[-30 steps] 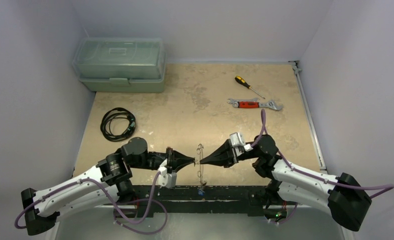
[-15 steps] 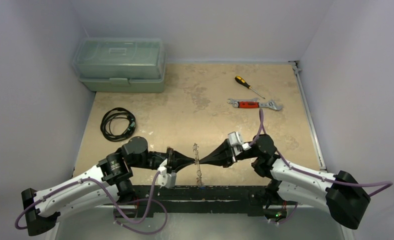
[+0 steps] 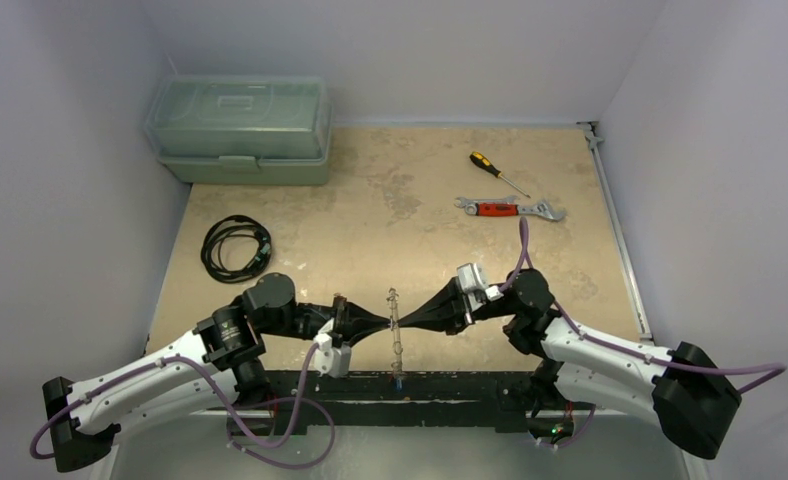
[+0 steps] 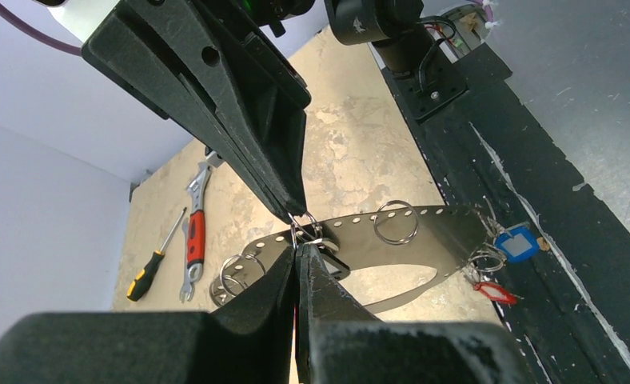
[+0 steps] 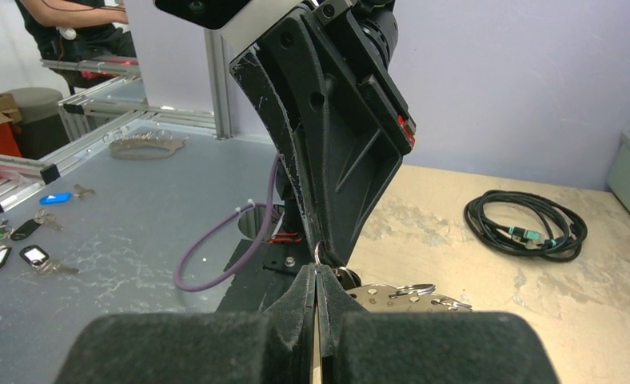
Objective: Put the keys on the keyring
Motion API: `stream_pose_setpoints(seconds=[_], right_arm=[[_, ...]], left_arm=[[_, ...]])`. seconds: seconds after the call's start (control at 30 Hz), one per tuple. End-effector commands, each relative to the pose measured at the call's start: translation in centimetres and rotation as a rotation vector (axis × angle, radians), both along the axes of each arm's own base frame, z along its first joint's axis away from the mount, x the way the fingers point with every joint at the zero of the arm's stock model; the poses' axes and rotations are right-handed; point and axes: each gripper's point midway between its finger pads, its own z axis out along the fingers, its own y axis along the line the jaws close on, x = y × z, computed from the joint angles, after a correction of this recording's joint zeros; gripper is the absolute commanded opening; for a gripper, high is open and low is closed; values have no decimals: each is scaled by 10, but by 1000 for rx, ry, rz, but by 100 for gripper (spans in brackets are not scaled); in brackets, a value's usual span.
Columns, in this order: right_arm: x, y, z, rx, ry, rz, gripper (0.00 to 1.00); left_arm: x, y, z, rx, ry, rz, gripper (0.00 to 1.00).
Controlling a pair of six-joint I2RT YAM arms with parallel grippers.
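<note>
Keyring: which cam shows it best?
Left wrist: the keyring shows as a nearly whole perforated loop, blue tag and red tag hanging off it. Top external sees it edge-on, a thin sliver. Right wrist catches only a fragment.

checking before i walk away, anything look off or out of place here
Nothing damaged. Only oddity: the keyring is pinched between left pincer and right pincer, overhanging the black base rail, its blue-tagged key dangling.

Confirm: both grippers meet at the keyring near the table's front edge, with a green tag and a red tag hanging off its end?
One slip: beside the red tag hangs a blue tag, not a green one; the left wrist view shows it. Otherwise right: left gripper and right gripper meet at the keyring near the front edge.
</note>
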Motion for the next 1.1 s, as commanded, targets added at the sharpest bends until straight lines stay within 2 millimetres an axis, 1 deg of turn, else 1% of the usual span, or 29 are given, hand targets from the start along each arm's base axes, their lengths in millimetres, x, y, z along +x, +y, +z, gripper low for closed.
stream_pose_setpoints(seconds=[0.0,0.53,0.77,1.07], right_arm=[[1,-3,32,102,-76,-30,0],[2,-4,33,108,-79,-39,0],[1,-7,37,128,-91,-51,0],[2,-6,36,127,-86,-52,0]], left_arm=[[-6,-1,8,-35,-12,-40,0],[-6,-1,5,-24,-8,-42,0],[-6,0,5,-26,-9,-39,0],[-6,0,5,-25,-9,-38,0]])
